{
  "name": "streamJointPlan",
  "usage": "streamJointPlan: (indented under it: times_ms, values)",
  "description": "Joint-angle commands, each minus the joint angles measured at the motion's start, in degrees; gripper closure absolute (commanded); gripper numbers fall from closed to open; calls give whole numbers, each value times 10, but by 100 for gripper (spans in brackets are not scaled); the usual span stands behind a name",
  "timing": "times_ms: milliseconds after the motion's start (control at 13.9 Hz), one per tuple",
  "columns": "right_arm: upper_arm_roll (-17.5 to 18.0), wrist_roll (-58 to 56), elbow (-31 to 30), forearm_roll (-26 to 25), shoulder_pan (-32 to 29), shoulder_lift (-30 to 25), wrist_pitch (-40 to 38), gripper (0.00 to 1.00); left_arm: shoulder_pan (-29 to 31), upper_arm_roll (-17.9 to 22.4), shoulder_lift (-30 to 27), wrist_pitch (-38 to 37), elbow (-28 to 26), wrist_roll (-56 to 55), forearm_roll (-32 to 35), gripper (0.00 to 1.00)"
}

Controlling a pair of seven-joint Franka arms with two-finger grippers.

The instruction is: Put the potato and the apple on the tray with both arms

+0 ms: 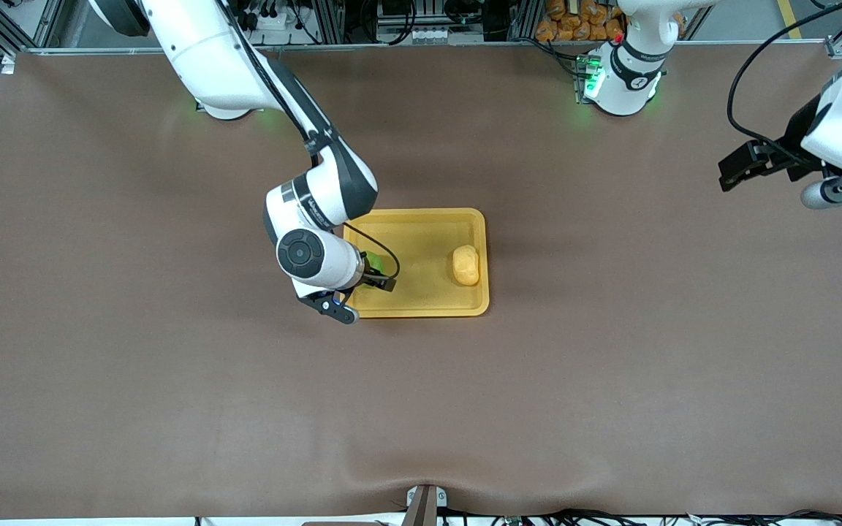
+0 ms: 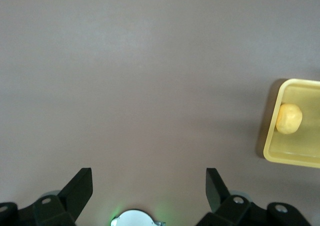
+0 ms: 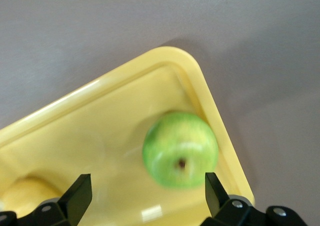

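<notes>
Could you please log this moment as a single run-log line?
potato: in tray | apple: in tray, released | right gripper: open over apple | left gripper: open, waiting

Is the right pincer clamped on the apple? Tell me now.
No: in the right wrist view the right pincer stands open over the apple, which lies free in the tray.

Apple (image 1: 371, 264) mostly under right tool (image 1: 370, 281)
</notes>
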Motion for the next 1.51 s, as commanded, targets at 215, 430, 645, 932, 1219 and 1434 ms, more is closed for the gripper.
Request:
streamJointPlan:
  times_ms: [215, 430, 645, 932, 1219, 1434]
  values:
    - [4, 6, 137, -11, -67, -5, -188, 0, -86, 114, -72, -4, -61, 13, -24, 0]
    - [3, 1, 177, -11, -108, -8, -250, 0, -112, 142, -89, -2, -80, 13, -28, 0]
    - [3, -19, 196, -33, -144, -30, -285, 0, -128, 166, -105, 1, -99, 38, -35, 0]
    - [0, -93, 196, -68, -172, -61, -298, 0, -133, 165, -106, 5, -98, 71, -36, 0]
    - [-10, -98, 196, -76, -197, -95, -307, 0, -132, 162, -108, 8, -96, 75, -36, 0]
    - [-10, -144, 195, -78, -225, -124, -327, 0, -132, 159, -105, 8, -93, 75, -39, 0]
